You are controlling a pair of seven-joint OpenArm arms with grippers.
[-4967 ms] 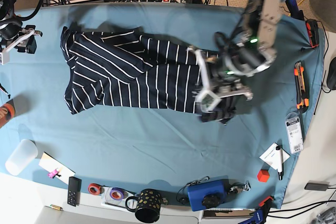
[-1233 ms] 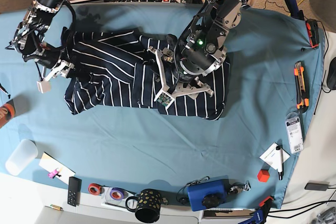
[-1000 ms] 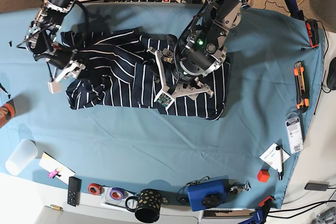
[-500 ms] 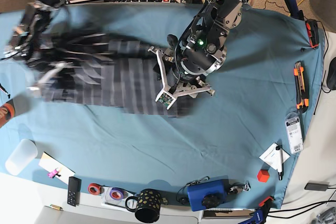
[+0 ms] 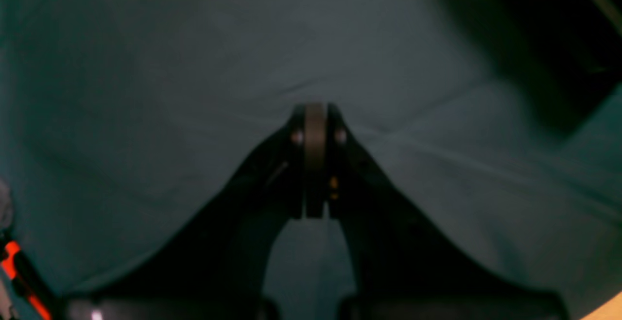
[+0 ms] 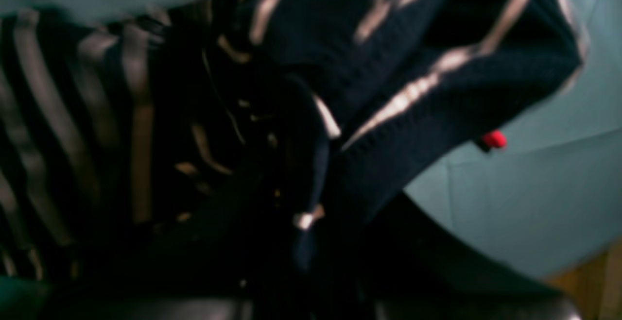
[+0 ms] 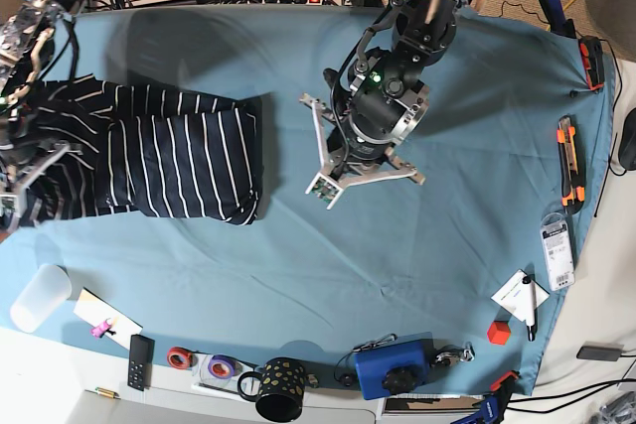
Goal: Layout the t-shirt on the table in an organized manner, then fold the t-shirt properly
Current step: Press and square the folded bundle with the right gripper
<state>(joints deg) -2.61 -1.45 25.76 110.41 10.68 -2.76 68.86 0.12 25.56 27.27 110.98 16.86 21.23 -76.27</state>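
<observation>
The t-shirt (image 7: 169,161), dark navy with thin white stripes, lies bunched at the left side of the table (image 7: 417,255) and reaches the left edge of the base view. My right gripper (image 7: 25,171) is at that left edge, shut on the t-shirt. In the right wrist view the striped fabric (image 6: 398,101) is gathered over the jaws and hides the fingers. My left gripper (image 7: 343,141) hovers at mid-table, apart from the shirt's right edge. In the left wrist view its fingers (image 5: 315,130) are pressed together with nothing between them, over bare teal cloth (image 5: 146,67).
Along the front edge stand a clear cup (image 7: 38,297), a remote (image 7: 140,361), tape rolls (image 7: 219,366), a spotted mug (image 7: 281,389) and a blue box (image 7: 393,369). A red cube (image 7: 498,332), cards and cutters (image 7: 566,176) lie at the right. Cables run behind the table.
The right gripper has dragged the t-shirt leftward, out from under the left gripper. The left gripper has closed on nothing and now stands over bare cloth.
</observation>
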